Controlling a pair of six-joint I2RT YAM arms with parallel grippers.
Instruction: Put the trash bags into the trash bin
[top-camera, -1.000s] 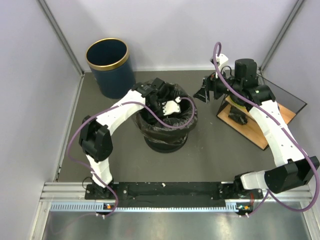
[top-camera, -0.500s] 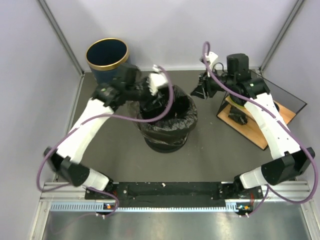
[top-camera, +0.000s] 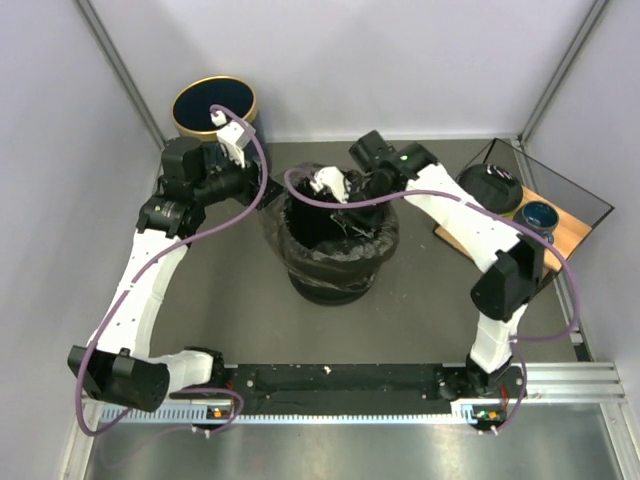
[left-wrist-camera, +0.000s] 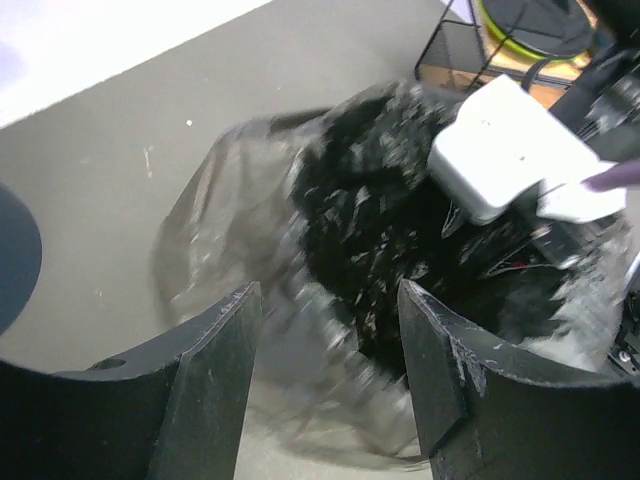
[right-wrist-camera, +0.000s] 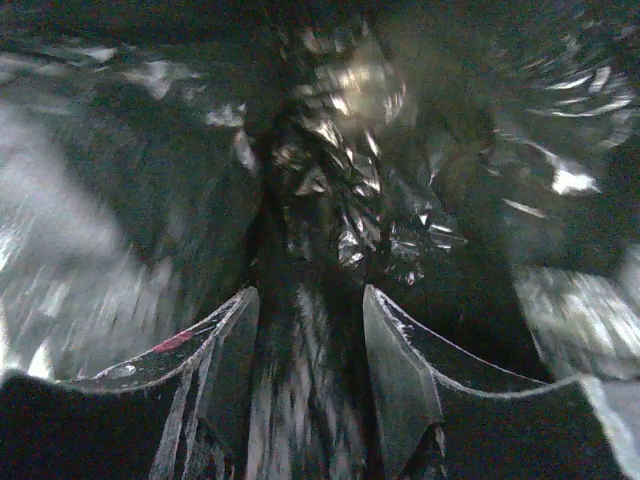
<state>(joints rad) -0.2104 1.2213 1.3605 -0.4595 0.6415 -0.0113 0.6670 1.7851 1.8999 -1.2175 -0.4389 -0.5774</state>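
No readable text, no labels or numbers — nothing legible

Glossy black trash bags (top-camera: 330, 262) bunched open-mouthed at centre — navy, gold-rimmed trash bin (top-camera: 195, 100) upright, far left.

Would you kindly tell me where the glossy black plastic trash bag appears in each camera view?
Top external: the glossy black plastic trash bag, at the picture's centre.
Left wrist: the bag, centre to right, crinkled.
Right wrist: the bag fills nearly the whole picture.
Shared landmark: the right arm's white wrist housing, seen in top external and left wrist views only.
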